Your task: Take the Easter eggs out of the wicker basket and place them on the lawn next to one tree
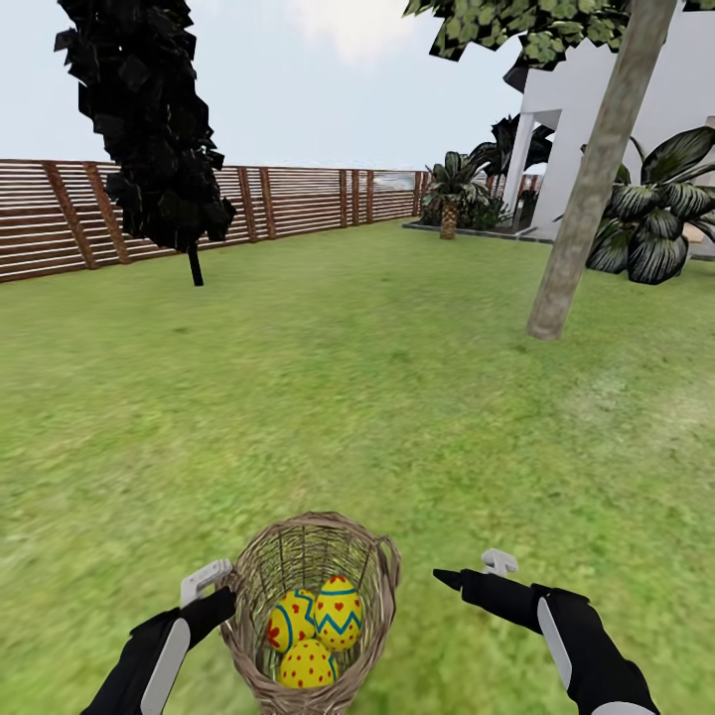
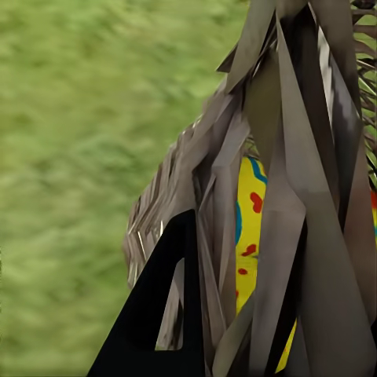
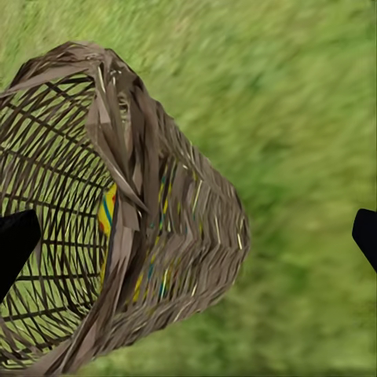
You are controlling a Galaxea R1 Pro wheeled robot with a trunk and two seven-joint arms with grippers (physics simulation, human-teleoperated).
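1. While the lawn [image 1: 328,397] spreads broad and green from the near edge out to the far fence [image 1: 298,204], it carries the trees in the head view.
2. Beyond the lawn at the far right stands a white house [image 1: 576,109], with palm-like plants [image 1: 650,214] in front of it.
3. At the right, in the middle distance, a tree [image 1: 586,189] with a thick grey-beige trunk rises at a slant from the grass, its blocky green leaves high up.
4. At the far left, near the fence, a thin-trunked dark tree [image 1: 149,119] stands well apart from the grey-trunked one.
5. Near and centre sits the wicker basket [image 1: 298,556], its opening turned toward the camera, between the two arms and far from the grey-trunked tree.
6. The left pincer [image 1: 211,588] is at the basket's left rim, touching it; in the left wrist view a dark finger [image 2: 149,330] lies against the weave, and it seems clamped on the rim, though I cannot tell for sure.
7. The right pincer [image 1: 477,571] hovers just right of the basket, apart from it, its fingers spread wide; the right wrist view shows the basket [image 3: 157,228] between its dark fingertips [image 3: 16,243].
8. Inside the basket lie the three Easter eggs [image 1: 313,626], yellow with red and blue markings, bunched together and touching.
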